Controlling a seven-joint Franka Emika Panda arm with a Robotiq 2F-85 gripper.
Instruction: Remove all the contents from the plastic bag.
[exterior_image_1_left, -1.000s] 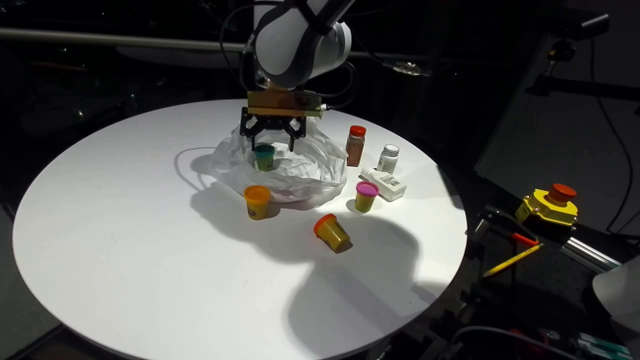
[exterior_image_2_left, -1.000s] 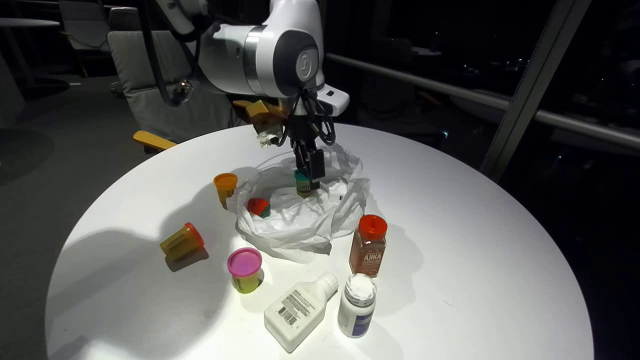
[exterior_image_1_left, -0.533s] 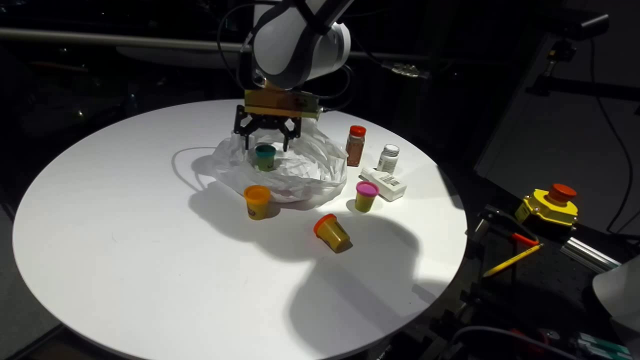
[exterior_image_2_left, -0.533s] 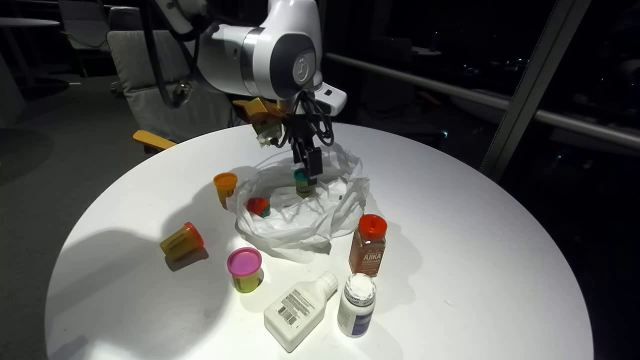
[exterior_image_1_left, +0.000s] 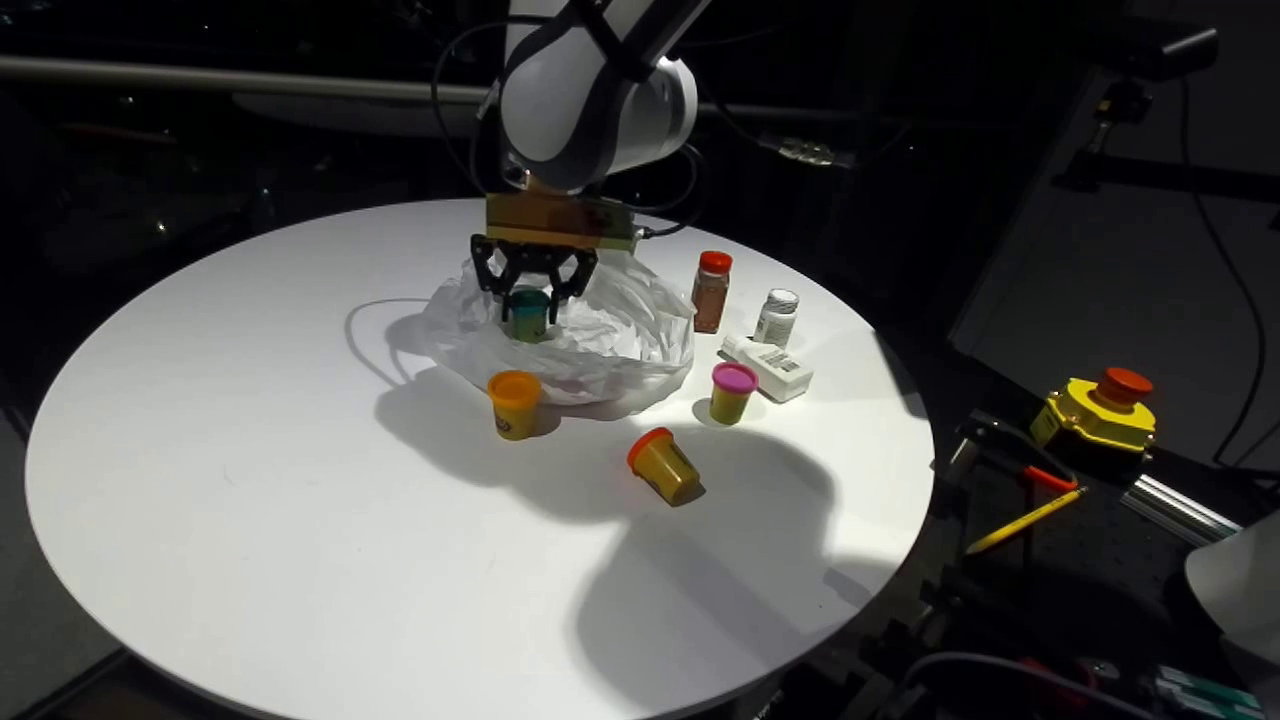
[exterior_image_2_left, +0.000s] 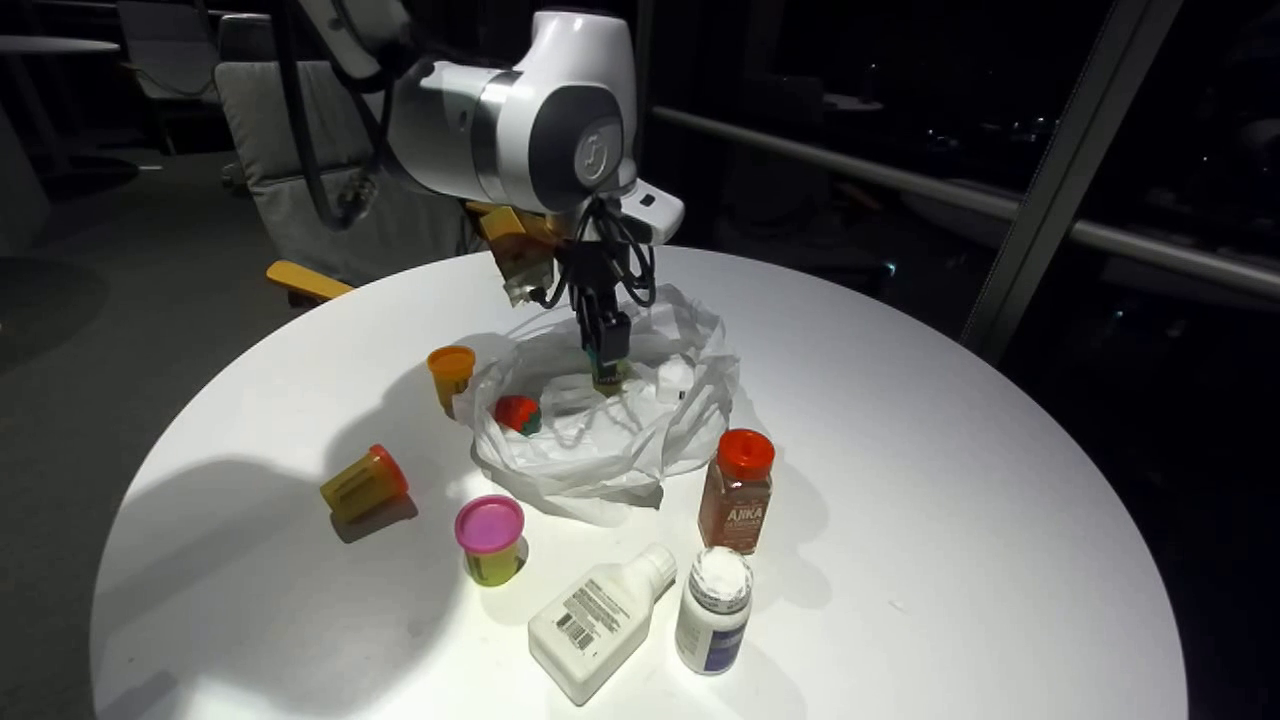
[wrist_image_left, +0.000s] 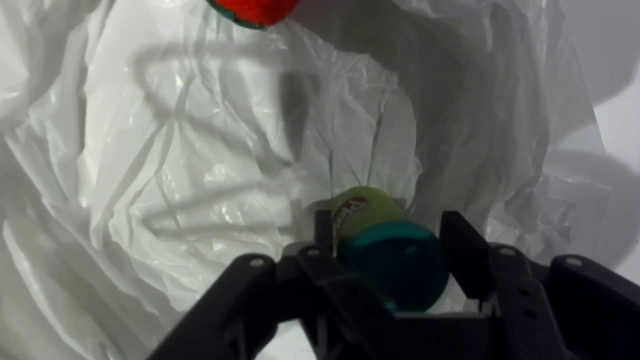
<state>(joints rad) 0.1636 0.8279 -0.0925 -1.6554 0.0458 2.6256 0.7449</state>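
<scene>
The crumpled white plastic bag (exterior_image_1_left: 630, 385) lies open on the round table, also seen from another side (exterior_image_2_left: 690, 435). A cup with a teal lid and yellow-green body (exterior_image_1_left: 529, 322) stands inside it; it also shows in the wrist view (wrist_image_left: 370, 212). My gripper (exterior_image_1_left: 530, 318) reaches down into the bag, fingers on both sides of the lid and closing on the cup. In the wrist view the gripper (wrist_image_left: 387, 232) frames the lid closely. A red strawberry with green leaves (exterior_image_2_left: 517, 414) lies in the bag. A white lump with a dark mark (exterior_image_2_left: 675, 379) is also inside; what it is I cannot tell.
Outside the bag are an orange-lidded cup (exterior_image_1_left: 515, 405), a tipped cup with a red-orange lid (exterior_image_1_left: 664, 467), a pink-lidded cup (exterior_image_1_left: 733, 393), a red-capped spice jar (exterior_image_2_left: 737, 492), a lying white bottle (exterior_image_2_left: 600, 620) and a small white pill bottle (exterior_image_2_left: 714, 612).
My gripper has shifted slightly to the left in an exterior view, then come down over the teal-lidded cup. Its fingers have closed in from wide apart to the lid's sides.
</scene>
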